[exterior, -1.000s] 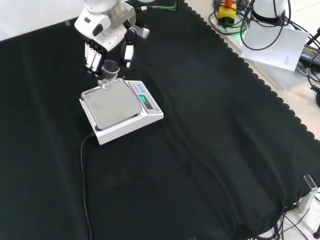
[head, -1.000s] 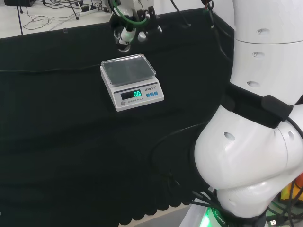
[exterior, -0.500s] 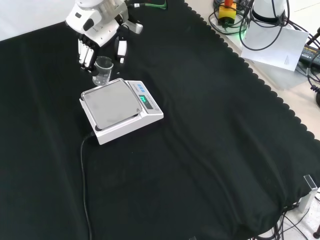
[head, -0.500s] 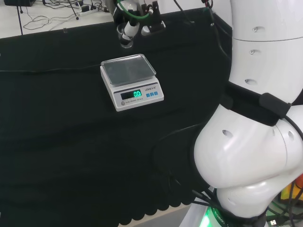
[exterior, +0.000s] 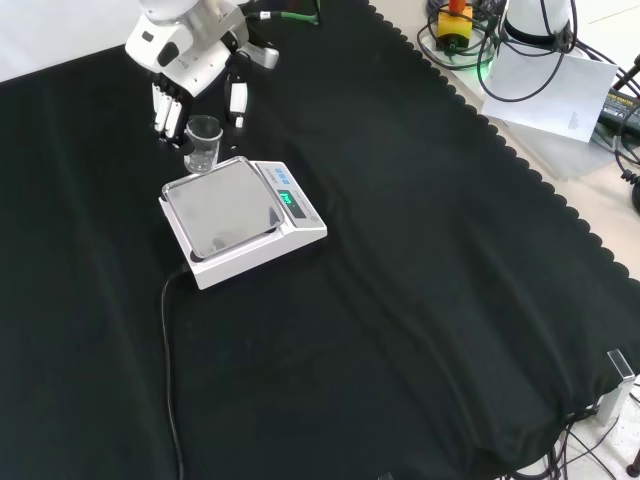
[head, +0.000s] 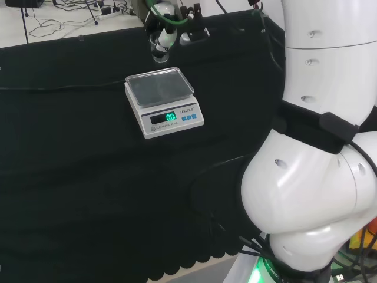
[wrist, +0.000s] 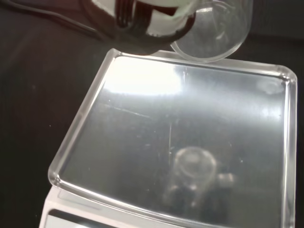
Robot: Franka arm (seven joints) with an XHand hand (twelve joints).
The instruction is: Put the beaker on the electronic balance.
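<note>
A small clear glass beaker (exterior: 203, 143) hangs in the black and white hand (exterior: 187, 62), between its fingers (exterior: 164, 104) and thumb (exterior: 238, 100), which are curled round it. It is in the air just past the far edge of the electronic balance (exterior: 243, 215), a white scale with a shiny steel pan and a lit green display. In the head view the beaker (head: 159, 49) and the hand (head: 167, 23) are above the balance (head: 163, 101), beyond its pan. The wrist view looks at the beaker (wrist: 216, 31) from above, over the pan's rim (wrist: 80, 121), with the beaker's reflection on the steel.
The balance's black cable (exterior: 166, 340) runs across the cloth toward the front edge in the front view. The arm's white links (head: 318, 147) stand at the right of the head view. Cables and a paper sheet (exterior: 555, 85) lie beyond the cloth's scalloped edge.
The hand has carried the beaker a little to the left in the front view. The beaker, tilted before, now hangs upright. The balance has not moved.
</note>
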